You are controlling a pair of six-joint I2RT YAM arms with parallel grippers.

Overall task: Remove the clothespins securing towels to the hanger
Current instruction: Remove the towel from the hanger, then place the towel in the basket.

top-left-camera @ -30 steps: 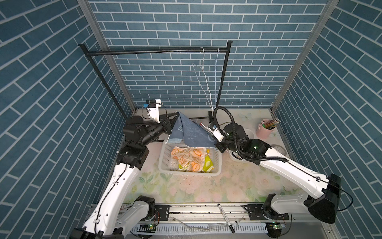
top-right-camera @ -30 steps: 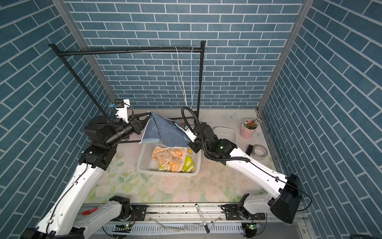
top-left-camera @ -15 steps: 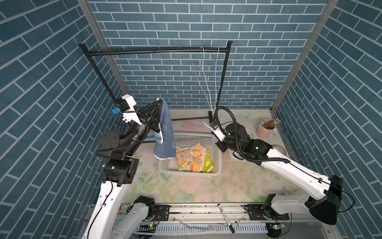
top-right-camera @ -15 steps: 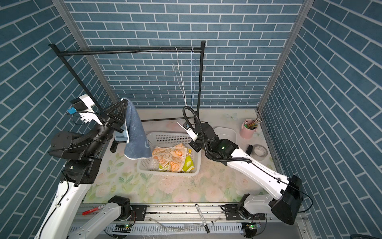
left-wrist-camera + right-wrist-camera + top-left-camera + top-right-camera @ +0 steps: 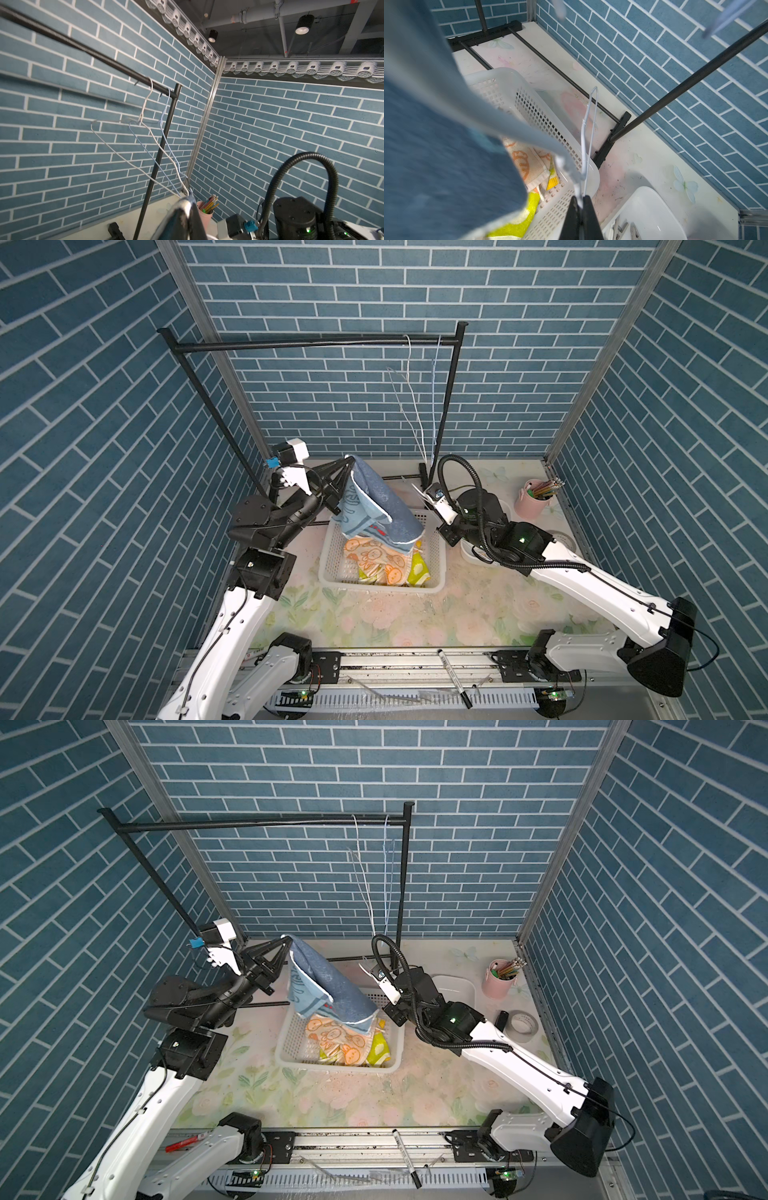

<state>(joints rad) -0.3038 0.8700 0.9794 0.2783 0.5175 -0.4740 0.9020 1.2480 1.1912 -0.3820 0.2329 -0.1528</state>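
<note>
While L gripper (image 5: 347, 464) is pinching blue towel (image 5: 382, 506) by its top corner, cloth is hanging slantwise over basket (image 5: 330, 560), its lower end reaching down to orange towel (image 5: 370, 556) lying inside. Yellow-green towel (image 5: 417, 570) is lying beside that, at basket's R end. R gripper (image 5: 580, 204) is clamping tight on thin white wire hanger (image 5: 588, 124), per R wrist view. Blue towel's pale hem is running down to those tips; whether it's caught too, can't tell. Clothespins (image 5: 619, 227), at least 2, greyish, are sitting in white dish (image 5: 652, 205) just beside basket. 2 rail hangers (image 5: 145, 133) are dangling from rack (image 5: 311, 342) near its R post. Pink cup (image 5: 532, 504) w/ pencils is standing back R.
</note>
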